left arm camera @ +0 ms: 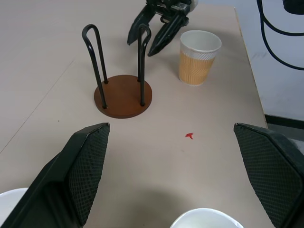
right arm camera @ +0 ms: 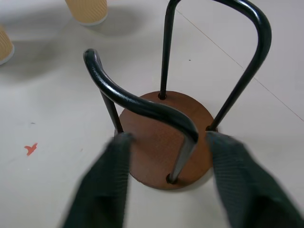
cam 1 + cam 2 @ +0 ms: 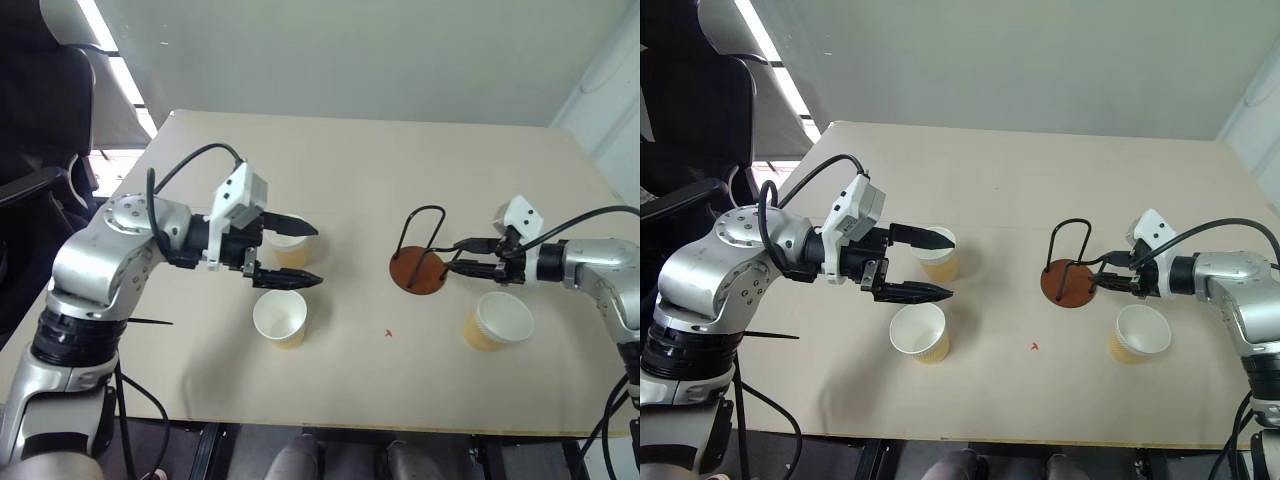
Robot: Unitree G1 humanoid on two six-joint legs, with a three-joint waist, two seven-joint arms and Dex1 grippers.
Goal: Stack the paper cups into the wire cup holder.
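a: head view first. where does the wire cup holder (image 3: 418,268) stand?
b: upright on the table (image 3: 420,170), just off the right gripper (image 3: 451,267), whose tips reach its near wire loop. the left gripper (image 3: 305,255) hangs spread above two of the paper cups (image 3: 280,318), well apart from it.
a: left wrist view?
b: loops rise straight up; right fingertips (image 1: 156,46) beside one.
a: right wrist view?
b: blurred, but its fingers (image 2: 102,185) seem to straddle the near loop, not yet pinching.
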